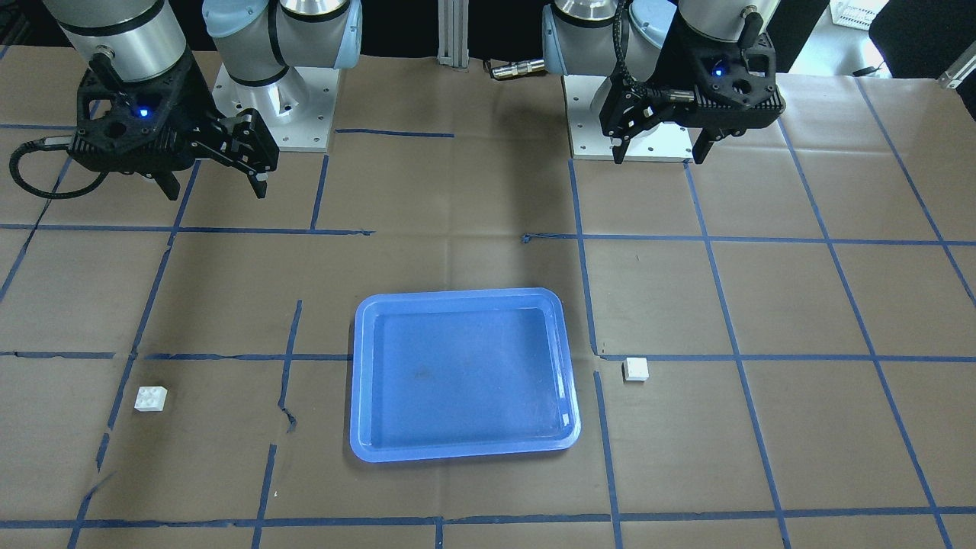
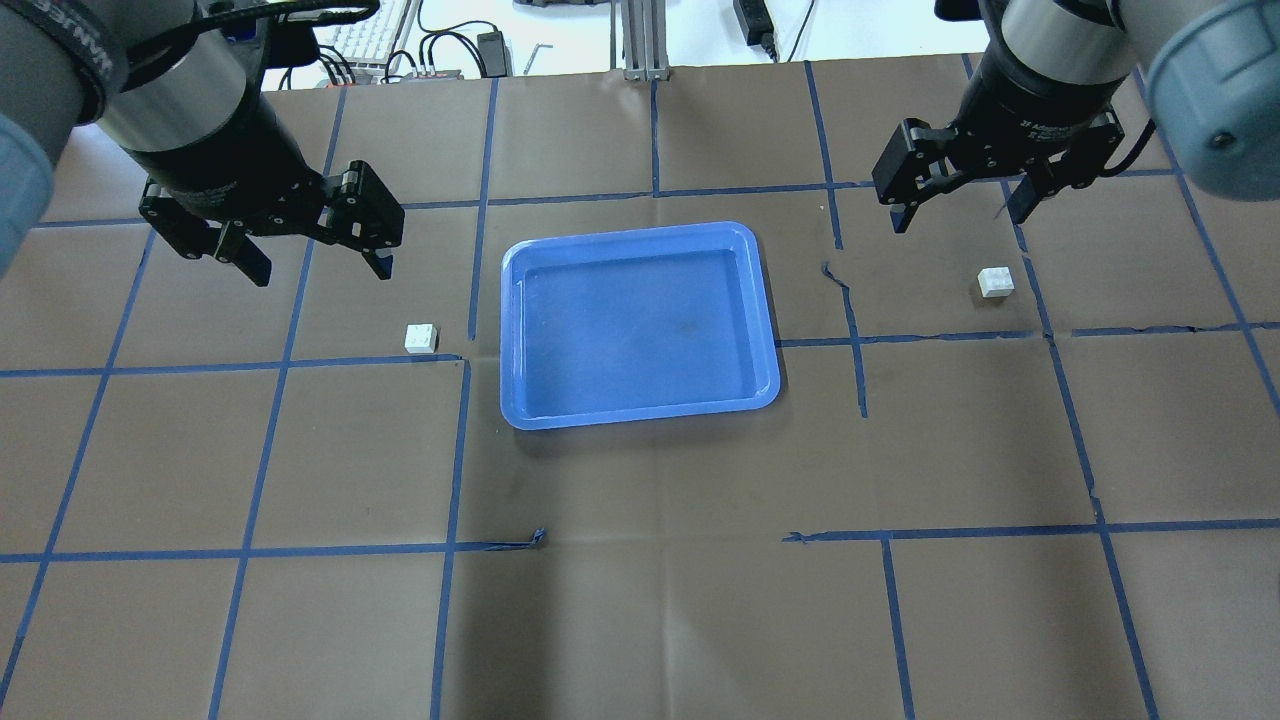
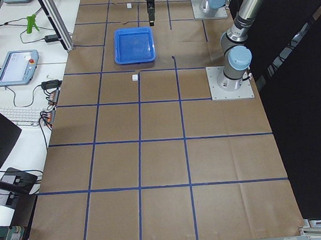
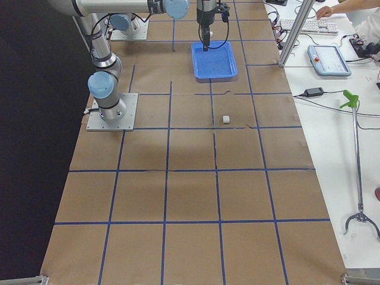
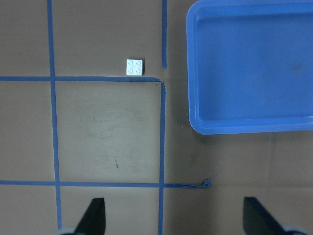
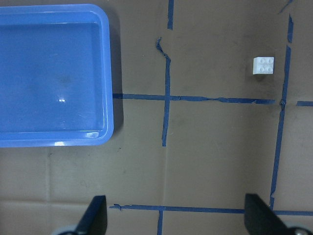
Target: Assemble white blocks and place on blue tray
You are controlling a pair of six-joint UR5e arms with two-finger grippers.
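Note:
The blue tray lies in the middle of the table with nothing in it. One white block lies just left of the tray, studs up. The other white block lies well to the tray's right. My left gripper hovers open and empty above the table, behind the left block. My right gripper hovers open and empty behind the right block. The left wrist view shows the left block and the tray. The right wrist view shows the right block and the tray.
Brown paper with a grid of blue tape covers the table. The arm bases stand on the robot's side. A keyboard and cables lie beyond the far edge. Torn tape ends stick up in front of the tray.

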